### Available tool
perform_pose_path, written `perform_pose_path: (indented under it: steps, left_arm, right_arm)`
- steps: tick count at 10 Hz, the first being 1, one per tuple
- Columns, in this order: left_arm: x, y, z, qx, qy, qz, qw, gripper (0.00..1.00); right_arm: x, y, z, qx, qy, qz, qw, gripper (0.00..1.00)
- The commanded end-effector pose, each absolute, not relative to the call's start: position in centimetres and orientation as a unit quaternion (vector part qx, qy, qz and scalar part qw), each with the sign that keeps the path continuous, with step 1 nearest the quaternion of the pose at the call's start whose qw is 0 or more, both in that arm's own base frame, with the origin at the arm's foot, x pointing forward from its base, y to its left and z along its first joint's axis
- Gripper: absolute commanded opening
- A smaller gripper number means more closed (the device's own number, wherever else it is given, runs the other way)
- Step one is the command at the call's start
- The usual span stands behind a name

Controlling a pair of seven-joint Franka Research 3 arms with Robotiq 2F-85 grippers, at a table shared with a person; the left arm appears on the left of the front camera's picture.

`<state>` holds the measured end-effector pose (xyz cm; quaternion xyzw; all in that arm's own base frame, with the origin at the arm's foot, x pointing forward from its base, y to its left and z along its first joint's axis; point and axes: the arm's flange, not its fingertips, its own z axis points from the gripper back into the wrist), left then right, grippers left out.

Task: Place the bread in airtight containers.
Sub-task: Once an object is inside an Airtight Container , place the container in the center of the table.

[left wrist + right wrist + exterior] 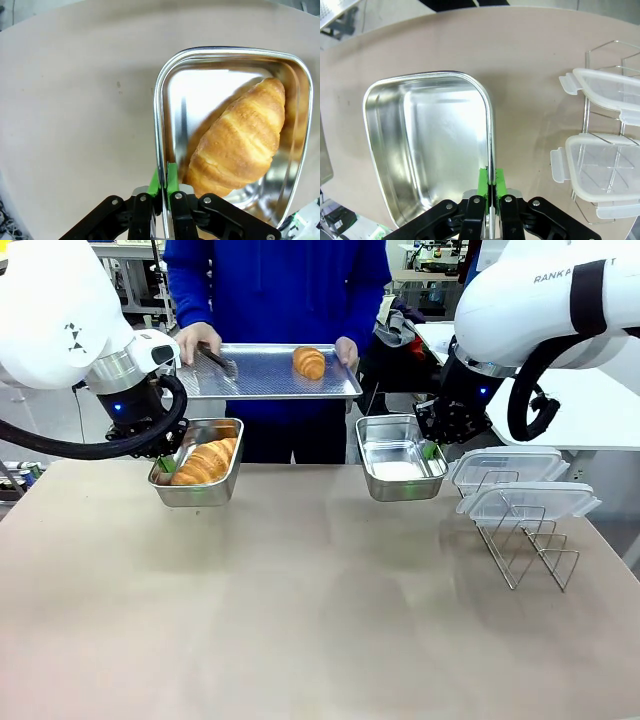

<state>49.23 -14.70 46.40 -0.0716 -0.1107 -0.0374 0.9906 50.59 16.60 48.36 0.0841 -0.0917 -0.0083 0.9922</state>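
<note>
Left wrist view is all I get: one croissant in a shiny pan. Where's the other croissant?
Observer: The other croissant lies on the tray that the person holds at the far side of the table.
Operator: Does it have somewhere to go?
Observer: Yes, an empty pan, with the right gripper shut on its rim.
Operator: What closes it?
Observer: Two clear lids rest on a wire rack, to the robot's right of the empty pan.
</note>
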Motion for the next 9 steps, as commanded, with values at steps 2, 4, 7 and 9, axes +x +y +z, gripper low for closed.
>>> perform_pose_path:
  steps: [2, 4, 7, 9]
  left_arm:
    - [48.9, -14.0, 45.9, -0.059, -0.113, -0.026, 0.991, 0.05]
    - [49.3, -12.1, 44.2, -0.051, -0.108, -0.010, 0.993, 0.05]
    - [49.8, -10.0, 39.4, -0.043, -0.099, -0.014, 0.994, 0.05]
    - [49.3, -9.1, 36.3, -0.033, -0.113, -0.007, 0.993, 0.05]
  right_arm:
    - [50.7, 16.7, 48.8, 0.077, -0.094, -0.017, 0.992, 0.00]
    - [50.7, 16.7, 48.8, 0.077, -0.094, -0.017, 0.992, 0.00]
    - [50.7, 16.7, 48.8, 0.077, -0.094, -0.017, 0.992, 0.00]
    - [50.7, 16.7, 48.8, 0.077, -0.094, -0.017, 0.992, 0.00]
